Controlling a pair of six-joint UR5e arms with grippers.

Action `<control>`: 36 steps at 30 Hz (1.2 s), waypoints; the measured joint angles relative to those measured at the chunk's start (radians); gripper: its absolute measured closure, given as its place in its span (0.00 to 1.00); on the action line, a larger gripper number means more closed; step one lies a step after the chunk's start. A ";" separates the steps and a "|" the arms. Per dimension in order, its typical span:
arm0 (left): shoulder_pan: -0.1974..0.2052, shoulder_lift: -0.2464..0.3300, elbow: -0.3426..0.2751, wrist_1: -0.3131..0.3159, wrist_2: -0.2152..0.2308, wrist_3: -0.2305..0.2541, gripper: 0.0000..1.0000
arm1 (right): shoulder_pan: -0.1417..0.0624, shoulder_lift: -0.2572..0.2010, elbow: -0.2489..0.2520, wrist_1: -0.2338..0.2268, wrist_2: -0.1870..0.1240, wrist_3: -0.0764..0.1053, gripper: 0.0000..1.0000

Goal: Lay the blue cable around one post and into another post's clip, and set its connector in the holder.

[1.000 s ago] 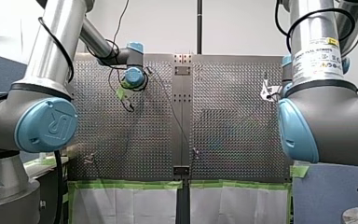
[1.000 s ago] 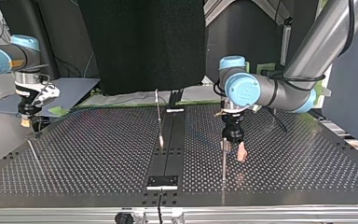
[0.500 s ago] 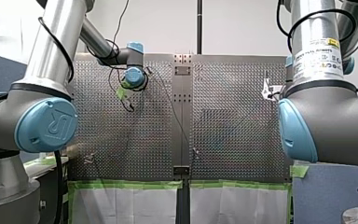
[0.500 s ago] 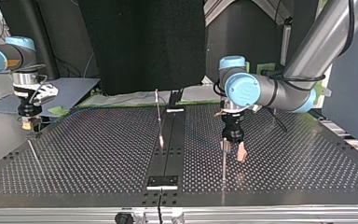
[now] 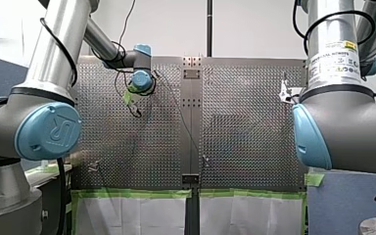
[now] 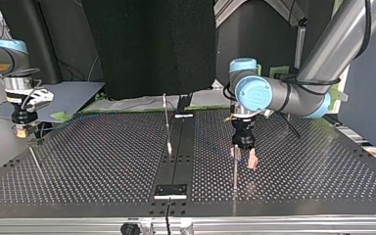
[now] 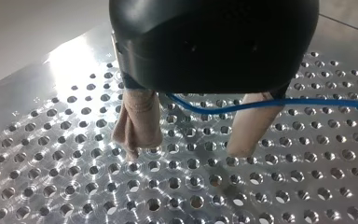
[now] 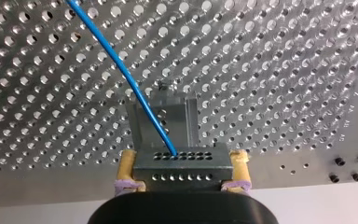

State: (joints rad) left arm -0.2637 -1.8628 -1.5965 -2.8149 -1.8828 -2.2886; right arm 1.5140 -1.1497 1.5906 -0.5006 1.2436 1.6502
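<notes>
Front: my left hand [image 5: 133,101] is over the far part of the desk [image 5: 245,122], on the view's left, w/ open plate all round it. My right arm [image 5: 342,122] covers the view's right edge. The right hand is mostly hidden behind it, so can't read its state here.

Top: left hand is low over the desk, right of centre, just beside a thin upright post [image 6: 235,171]. Lots of free plate toward the view's right and the near edge. A second post [image 6: 167,122] stands at the centre strip, well apart. My right hand [image 6: 20,128] is at the far-left corner by the desk edge, away from both posts.

L wrist: hand is spread wide, beige pads [image 7: 137,123] gripping nothing. Blue cable [image 7: 214,109] runs loose across the gap up near the palm, passing in front of one pad. Tips are close to the plate, contact unclear.

R wrist: hand is clenched on the connector [image 8: 182,161], a yellow pad on each end. The cable leaves the connector's face and runs out over the desk. Desk edge is just below the hand.
</notes>
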 joint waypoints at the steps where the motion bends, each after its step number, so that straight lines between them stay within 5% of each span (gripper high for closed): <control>1: 0.000 0.000 0.000 0.000 0.000 0.000 0.00 | -0.002 0.001 -0.002 0.001 -0.001 -0.002 0.62; 12: -0.001 0.000 0.000 -0.002 -0.002 0.000 0.00 | -0.004 0.030 -0.048 0.046 -0.016 -0.055 0.62; 21: -0.001 0.000 0.000 -0.002 -0.004 0.000 0.00 | -0.001 0.032 -0.063 0.050 -0.045 -0.063 0.62; 36: 0.001 0.000 0.000 -0.002 -0.008 0.000 0.00 | 0.001 0.066 -0.086 0.062 -0.044 -0.085 0.60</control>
State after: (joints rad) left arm -0.2631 -1.8631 -1.5965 -2.8166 -1.8905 -2.2887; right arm 1.5150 -1.0840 1.5048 -0.4391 1.1991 1.5653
